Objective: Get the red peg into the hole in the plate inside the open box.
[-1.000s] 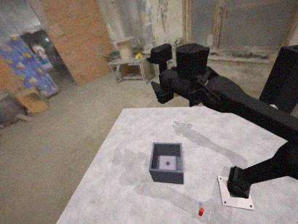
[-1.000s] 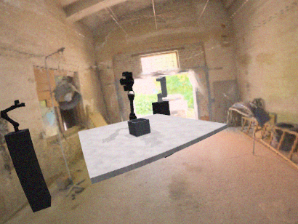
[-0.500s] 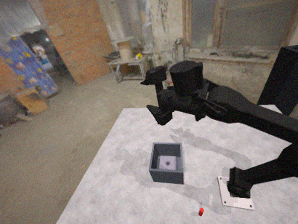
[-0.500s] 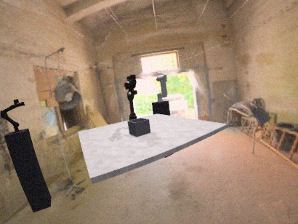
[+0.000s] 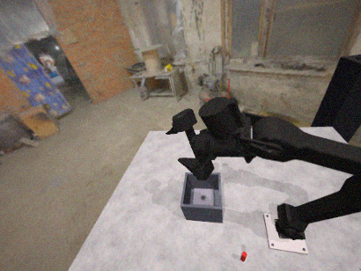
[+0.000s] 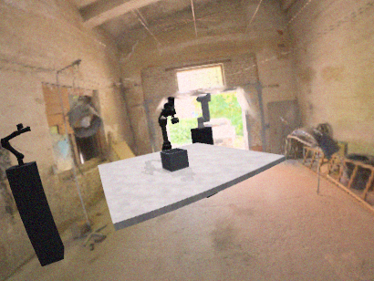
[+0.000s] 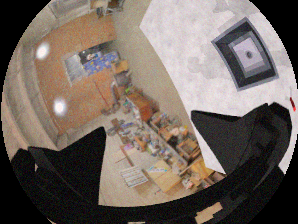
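Top: cylindrical red peg, matte grey square box.
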Tool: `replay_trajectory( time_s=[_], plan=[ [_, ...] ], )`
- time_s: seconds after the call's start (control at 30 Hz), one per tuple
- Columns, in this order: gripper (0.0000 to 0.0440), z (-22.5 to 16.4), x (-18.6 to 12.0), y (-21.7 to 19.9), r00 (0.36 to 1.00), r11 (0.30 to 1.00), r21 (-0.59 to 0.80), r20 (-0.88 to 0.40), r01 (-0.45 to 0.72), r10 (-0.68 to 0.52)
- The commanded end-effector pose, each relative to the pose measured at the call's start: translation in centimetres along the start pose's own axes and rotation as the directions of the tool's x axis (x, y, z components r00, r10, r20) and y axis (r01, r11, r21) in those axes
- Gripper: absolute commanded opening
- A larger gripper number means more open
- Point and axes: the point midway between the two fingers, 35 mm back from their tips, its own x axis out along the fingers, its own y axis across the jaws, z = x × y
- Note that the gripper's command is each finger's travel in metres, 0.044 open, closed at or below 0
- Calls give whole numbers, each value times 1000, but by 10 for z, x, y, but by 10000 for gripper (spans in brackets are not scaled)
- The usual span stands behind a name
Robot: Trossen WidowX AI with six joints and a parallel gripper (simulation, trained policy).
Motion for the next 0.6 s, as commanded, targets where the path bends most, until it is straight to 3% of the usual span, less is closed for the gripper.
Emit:
replay_trajectory(
  time_s=[0.0, 0.3, 0.57],
  plan=[
    [440, -12, -1, -24, 996, 997, 0, -49, 81, -81],
    [440, -38, -8, -73, 956, 967, -46, -147, 251, -255],
    [440, -56, -20, -121, 882, 905, -124, -208, 406, -424]
  ],
)
